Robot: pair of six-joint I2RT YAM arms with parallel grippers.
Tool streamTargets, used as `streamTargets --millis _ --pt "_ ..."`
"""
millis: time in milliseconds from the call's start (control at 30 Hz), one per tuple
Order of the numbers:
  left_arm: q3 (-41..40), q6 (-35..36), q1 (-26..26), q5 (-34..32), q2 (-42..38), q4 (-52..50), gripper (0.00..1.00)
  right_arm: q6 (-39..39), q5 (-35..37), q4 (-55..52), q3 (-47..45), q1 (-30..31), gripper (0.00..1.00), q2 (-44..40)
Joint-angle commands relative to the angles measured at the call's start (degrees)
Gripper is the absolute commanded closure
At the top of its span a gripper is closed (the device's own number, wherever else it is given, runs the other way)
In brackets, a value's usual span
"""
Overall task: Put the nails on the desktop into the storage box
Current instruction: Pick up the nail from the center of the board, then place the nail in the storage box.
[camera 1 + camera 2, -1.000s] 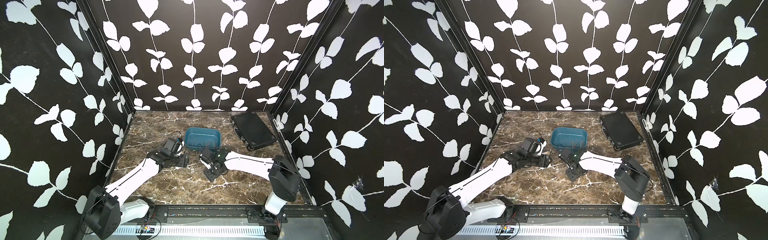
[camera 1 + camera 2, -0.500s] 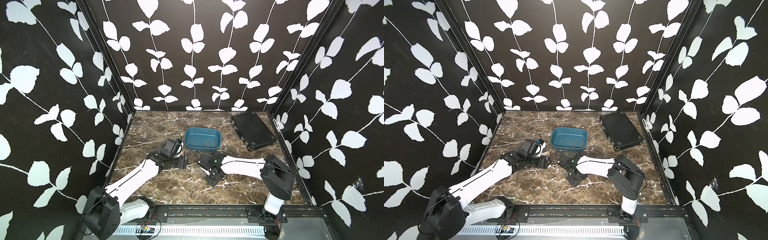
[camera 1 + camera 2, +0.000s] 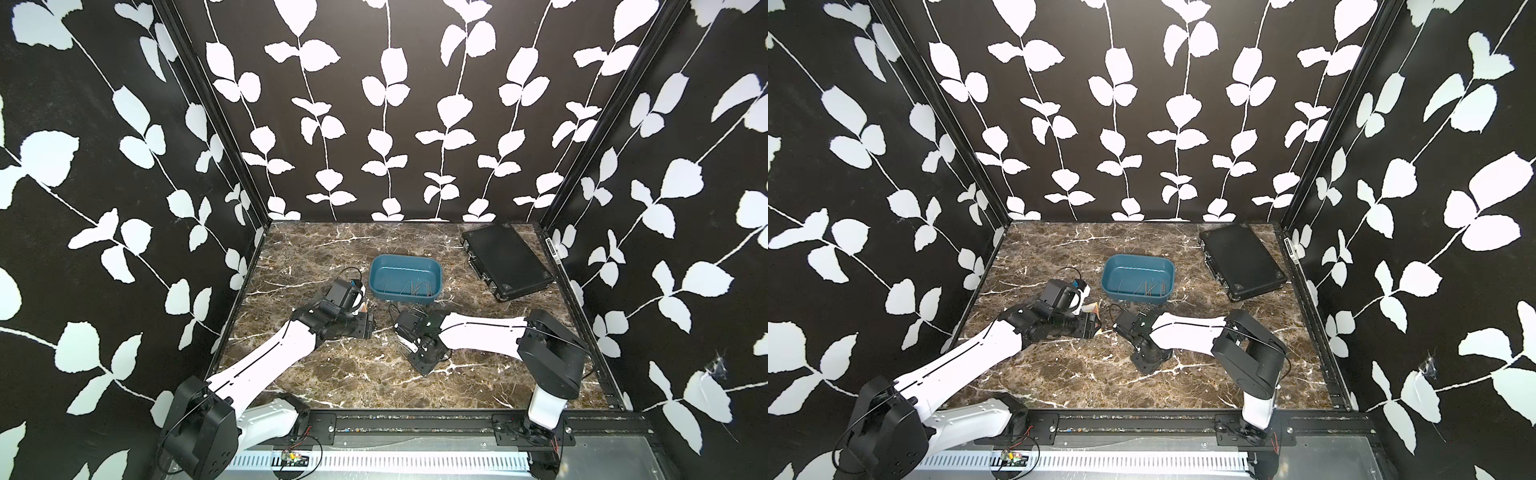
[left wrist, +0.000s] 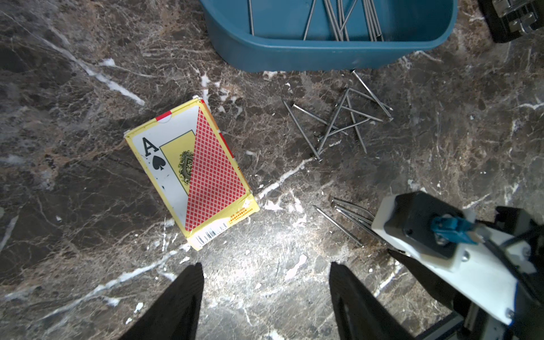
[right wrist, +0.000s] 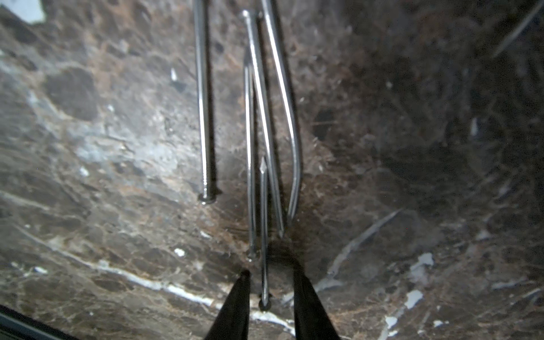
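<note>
Nearest the front edge, the left arm [image 3: 270, 357] and the right arm [image 3: 478, 328] reach in from their bases over the marble tabletop [image 3: 332, 374], and in both top views their wrists sit low over its middle, just short of the blue tub [image 3: 399, 270]. The left gripper [image 4: 265, 265] hangs above bare marble with its fingers [image 4: 191, 282] spread wide and nothing between them. The right gripper [image 5: 269, 275] is down close to the surface, its fingers [image 5: 297, 282] only narrowly apart, one on each side of the head end of a single nail [image 5: 264, 235]. A thin gap shows on both sides of that nail, so it is straddled rather than pinched. That nail belongs to a small row of nails [image 5: 250, 132] lying flat and nearly parallel on the tabletop, one of which looks curved. A little farther on, a playing-card box [image 4: 191, 167] lies flat on the marble beside the left gripper, apart from the nails. Beyond it a loose heap of nails [image 4: 338, 123] lies criss-crossed on the tabletop, close to the near wall of the tub. More nails [image 4: 341, 17] already rest on the tub's floor, mostly toward its near side. At the far right corner a closed black case [image 3: 507, 259] lies flat, well apart from the tub.
</note>
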Motion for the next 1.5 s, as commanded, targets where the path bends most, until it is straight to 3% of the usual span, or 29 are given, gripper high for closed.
streamTargets --millis 0,367,800,1100,1167,1300,1467 --pt "-1.1 -0.7 0.3 -0.7 -1.3 -0.9 0.30 -0.4 2.0 0.1 -1.4 0.3 0.80 2.3" --pt "-2.4 -1.8 0.3 -0.7 -1.2 0.7 0.30 -2.7 3.0 -1.8 0.1 0.4 1.00 0.7" --pt "-3.7 -3.7 0.4 -2.6 -1.0 4.1 0.29 -4.4 5.9 -9.2 6.7 -0.1 1.00 -5.9" --pt "-3.7 -5.3 0.5 -4.4 -2.4 5.7 0.29 6.2 -2.8 -6.2 11.3 -9.8 1.00 -12.9" --pt "-3.6 -5.3 0.7 -4.5 -2.9 5.8 0.24 10.6 -5.7 -4.4 14.0 -13.3 1.00 -13.1" --pt "-3.7 -5.8 0.8 -4.7 -4.6 6.2 0.19 19.2 -9.2 -0.7 17.9 -18.7 1.00 -11.9" --pt "-3.9 -5.8 0.9 -4.2 -6.5 6.1 0.15 23.3 -9.9 -0.2 24.2 -22.2 1.00 -4.8"
